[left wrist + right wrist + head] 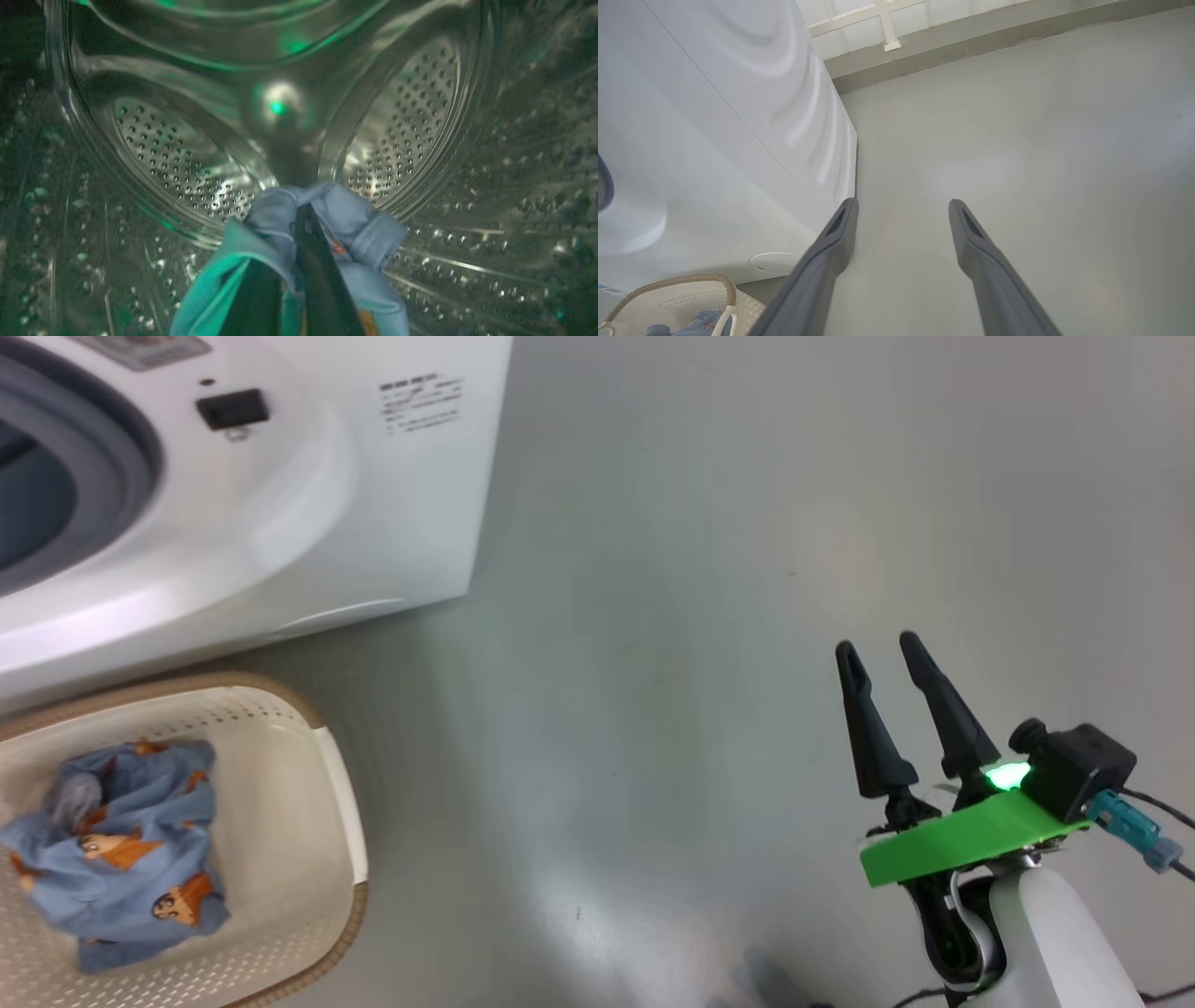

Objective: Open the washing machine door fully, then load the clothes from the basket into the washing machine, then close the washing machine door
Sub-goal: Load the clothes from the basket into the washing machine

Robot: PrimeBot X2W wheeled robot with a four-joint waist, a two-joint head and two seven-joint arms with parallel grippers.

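Observation:
The white washing machine (280, 504) stands at the upper left of the head view, its grey gasket (131, 476) ringing the open mouth. In the left wrist view my left gripper (303, 210) is inside the perforated steel drum (177, 158), shut on a light-blue garment (355, 224) that drapes over the fingers. More of the clothes (121, 849) lie bunched in the cream basket (280, 747) on the floor below the machine. My right gripper (878, 649) hangs open over bare floor at the lower right, nothing between its fingers (831, 242). The washing machine door is out of view.
Grey floor (700, 569) stretches to the right of the machine. The right wrist view shows the machine's white side panel (738, 102), the basket's rim (691, 280) at the bottom left, and a wall base (971, 37) beyond the floor.

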